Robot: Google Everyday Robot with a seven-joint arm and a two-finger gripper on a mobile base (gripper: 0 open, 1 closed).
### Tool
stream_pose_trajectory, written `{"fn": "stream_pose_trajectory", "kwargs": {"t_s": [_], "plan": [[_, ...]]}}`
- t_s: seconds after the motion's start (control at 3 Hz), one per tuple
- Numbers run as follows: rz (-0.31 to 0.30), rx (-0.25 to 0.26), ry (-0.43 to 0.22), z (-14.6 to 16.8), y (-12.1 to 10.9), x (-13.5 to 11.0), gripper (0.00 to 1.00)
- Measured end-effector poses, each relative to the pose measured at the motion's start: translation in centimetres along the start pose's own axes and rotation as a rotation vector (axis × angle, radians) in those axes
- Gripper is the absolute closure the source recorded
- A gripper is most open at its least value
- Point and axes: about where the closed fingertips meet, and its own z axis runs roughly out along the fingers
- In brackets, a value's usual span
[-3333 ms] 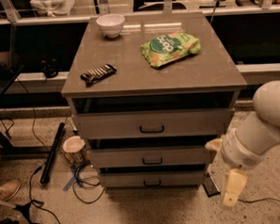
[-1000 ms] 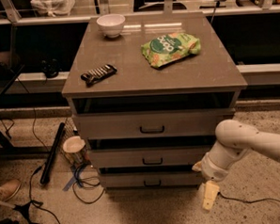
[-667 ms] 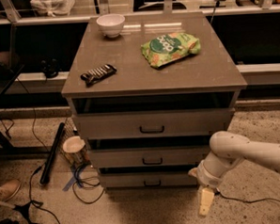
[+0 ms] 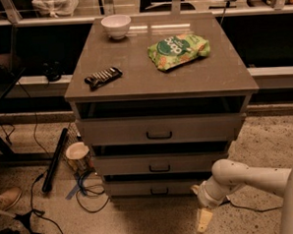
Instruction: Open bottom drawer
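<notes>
Grey-brown cabinet (image 4: 184,82); its bottom drawer (image 4: 135,188) matches, with a dark handle (image 4: 159,191). On the cabinet: white bowl (image 4: 116,26), green snack bag (image 4: 178,51), black wrapped bar (image 4: 103,77). Cream gripper (image 4: 202,227) sits low, right of the cabinet front, above the speckled beige floor (image 4: 142,222).

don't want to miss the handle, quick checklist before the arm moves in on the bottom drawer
1. Bottom drawer shut: ok.
2. Handle in view, nothing on it: ok.
3. Gripper at handle: not ok; it hangs low, right of the drawer, near the floor.
4. Cables off the drawer's path: cannot tell; they lie by its left corner.
</notes>
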Motion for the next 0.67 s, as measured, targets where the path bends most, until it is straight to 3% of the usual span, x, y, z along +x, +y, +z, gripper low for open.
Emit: {"fn": "stream_pose_trajectory", "kwargs": {"t_s": [0.33,0.67], "plan": [[0.000,0.000,0.000,0.0,0.0,0.0,0.00],[-0.012,0.049,-0.058,1.6,-1.9,0.8,0.00]]}}
